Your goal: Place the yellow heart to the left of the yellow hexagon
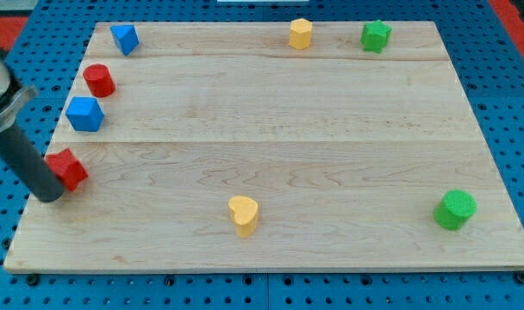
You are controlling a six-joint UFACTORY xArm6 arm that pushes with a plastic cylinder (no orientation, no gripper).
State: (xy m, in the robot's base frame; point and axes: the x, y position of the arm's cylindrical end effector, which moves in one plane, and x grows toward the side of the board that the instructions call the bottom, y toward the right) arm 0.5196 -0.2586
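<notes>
The yellow heart (pixel 243 214) lies near the view's bottom, a little left of centre. The yellow hexagon (pixel 300 34) sits at the view's top edge of the board, right of centre. My tip (pixel 52 196) is at the board's left edge, far left of the heart, touching or just beside the red block (pixel 68 168) at its lower left. The rod rises from there toward the view's upper left.
A blue block (pixel 124 38) is at the top left corner, a red cylinder (pixel 98 80) and a blue block (pixel 84 114) run down the left side. A green star (pixel 376 35) is at top right, a green cylinder (pixel 455 209) at bottom right. The wooden board (pixel 331 112) lies on a blue pegboard.
</notes>
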